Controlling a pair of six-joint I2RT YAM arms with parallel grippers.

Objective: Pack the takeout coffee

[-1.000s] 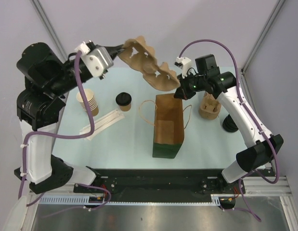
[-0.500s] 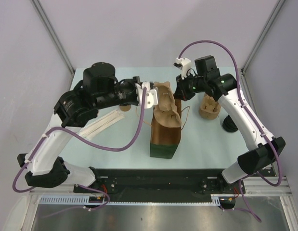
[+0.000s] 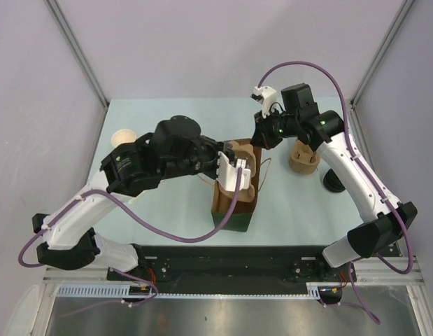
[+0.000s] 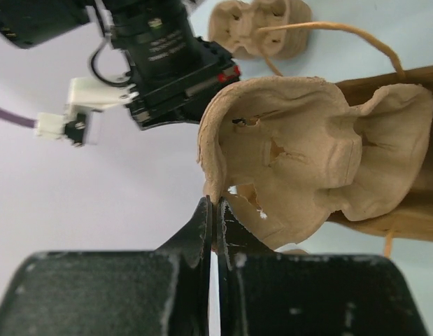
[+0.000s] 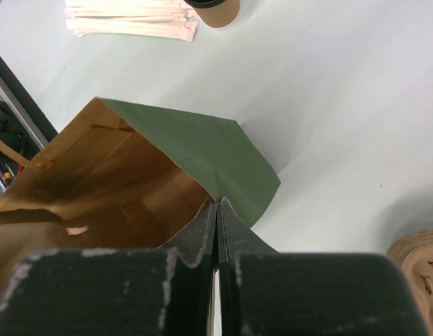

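At the mouth of the green bag, my left pincer pinches the pulp carrier by its edge while my right pincer nips the bag's rim. The takeout coffee stands on the surface beyond. I judge the carrier needs seating and releasing first.

The left arm and right arm have white link shells and bulky black joint housings. Both bases are black. A purple cable runs along the left one, another along the right, ending in a white connector. Green lights glow on the right arm. The left gripper and right gripper have matte black fingers flecked with pale specks.
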